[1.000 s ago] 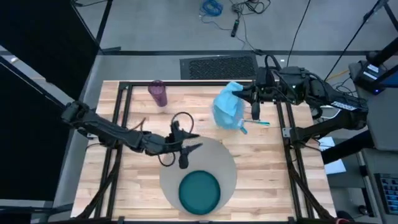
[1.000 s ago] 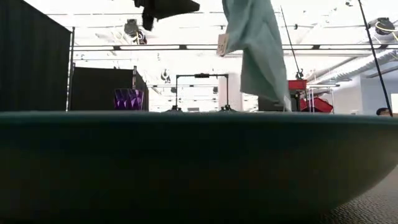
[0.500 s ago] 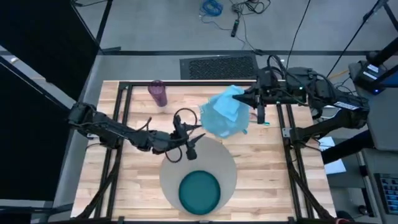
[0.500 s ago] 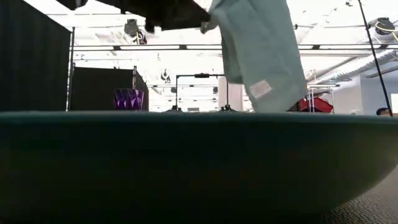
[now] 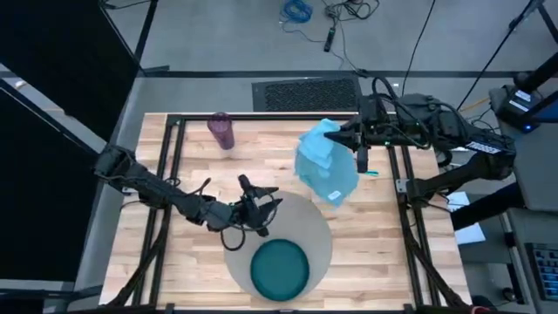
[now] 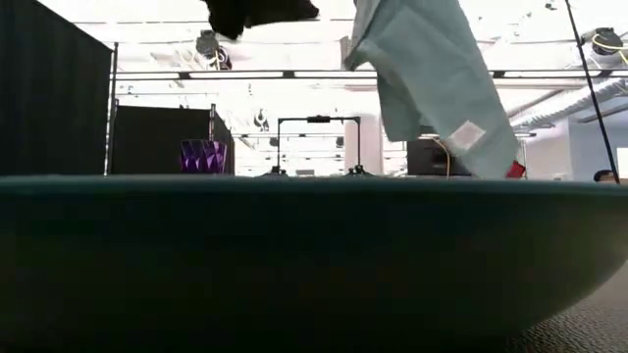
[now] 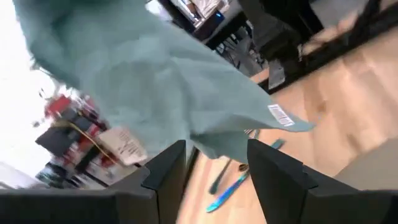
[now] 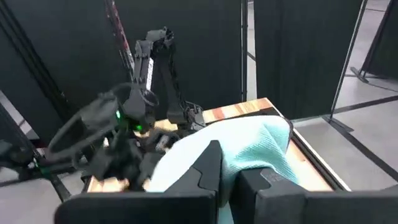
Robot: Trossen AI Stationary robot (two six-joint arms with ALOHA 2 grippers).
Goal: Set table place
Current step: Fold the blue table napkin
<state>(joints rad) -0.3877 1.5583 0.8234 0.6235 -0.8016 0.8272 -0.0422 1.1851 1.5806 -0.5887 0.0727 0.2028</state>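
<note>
Napkin hung limp and light from right gripper, pinched apparently at one edge; left gripper was parted, empty, above mat.

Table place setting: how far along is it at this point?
Done: the teal plate sits on the round mat. In hand: the right gripper holds the light-blue napkin hanging above the table; the left gripper is open at the mat's edge. Left: the napkin, the teal-handled cutlery lying beneath it, and the purple cup at the far edge.
</note>
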